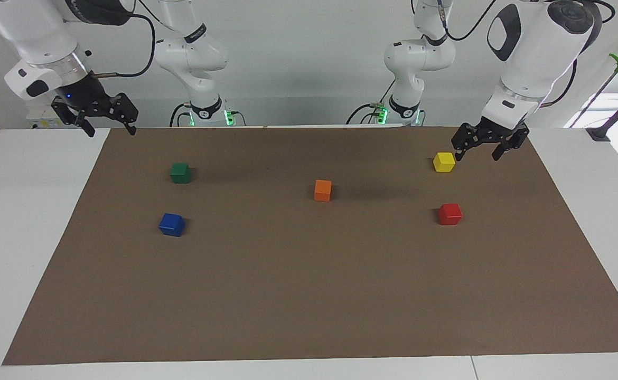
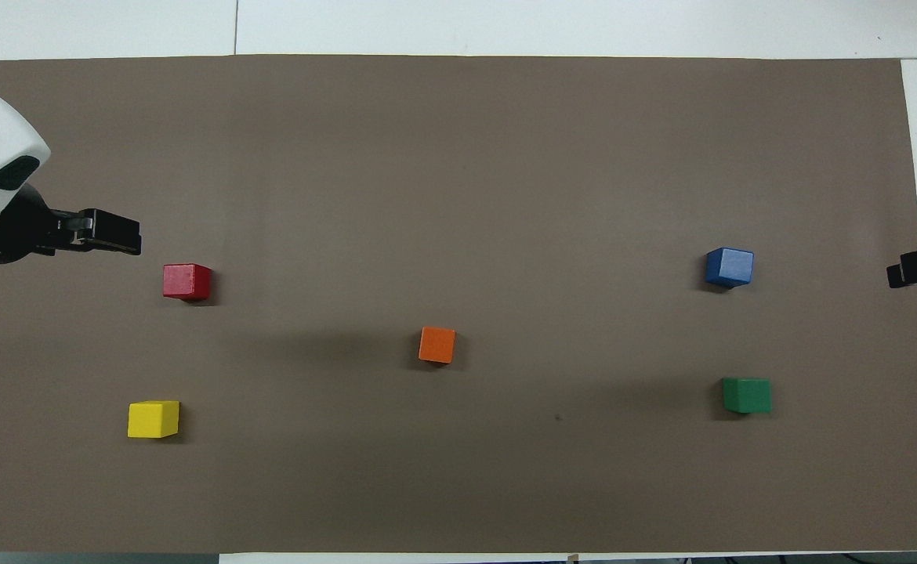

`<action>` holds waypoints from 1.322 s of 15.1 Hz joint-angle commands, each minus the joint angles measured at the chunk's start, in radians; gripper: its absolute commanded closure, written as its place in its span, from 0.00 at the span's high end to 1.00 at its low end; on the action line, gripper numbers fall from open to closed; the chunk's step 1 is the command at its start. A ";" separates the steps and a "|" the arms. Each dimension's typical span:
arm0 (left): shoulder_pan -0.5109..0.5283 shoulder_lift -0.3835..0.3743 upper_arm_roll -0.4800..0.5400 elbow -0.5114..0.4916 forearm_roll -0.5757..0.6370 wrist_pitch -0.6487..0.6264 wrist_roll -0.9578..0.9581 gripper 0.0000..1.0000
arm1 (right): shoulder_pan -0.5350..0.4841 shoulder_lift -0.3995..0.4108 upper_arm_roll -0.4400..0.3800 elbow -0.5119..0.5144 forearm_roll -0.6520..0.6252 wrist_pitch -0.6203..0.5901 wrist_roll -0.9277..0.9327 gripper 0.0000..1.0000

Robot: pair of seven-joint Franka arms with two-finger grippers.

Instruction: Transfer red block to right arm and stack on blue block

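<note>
Now red block [image 1: 450,214] sits on mat [image 1: 309,295] toward left arm's end, blue block [image 1: 171,224] toward right arm's end; left gripper [image 1: 481,148] raised, fingers spread, empty; right gripper [image 1: 109,126] waits raised, spread, empty

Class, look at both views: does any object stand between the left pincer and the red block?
Nothing visible does. The left pincer hangs raised near the red block; the red block sits alone on bare mat.
</note>
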 commanded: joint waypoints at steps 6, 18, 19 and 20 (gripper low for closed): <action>-0.006 -0.042 0.009 -0.085 -0.016 0.058 -0.003 1.00 | -0.008 -0.027 0.007 -0.035 0.016 0.022 0.011 1.00; 0.037 0.144 0.014 -0.399 0.006 0.620 -0.002 1.00 | -0.011 -0.029 0.007 -0.038 0.014 0.018 0.000 1.00; 0.041 0.149 0.014 -0.394 0.015 0.616 0.012 1.00 | -0.008 -0.030 0.007 -0.044 0.008 0.022 0.003 1.00; 0.040 0.151 0.014 -0.390 0.023 0.614 0.011 1.00 | -0.007 -0.030 0.007 -0.047 0.006 0.020 0.003 1.00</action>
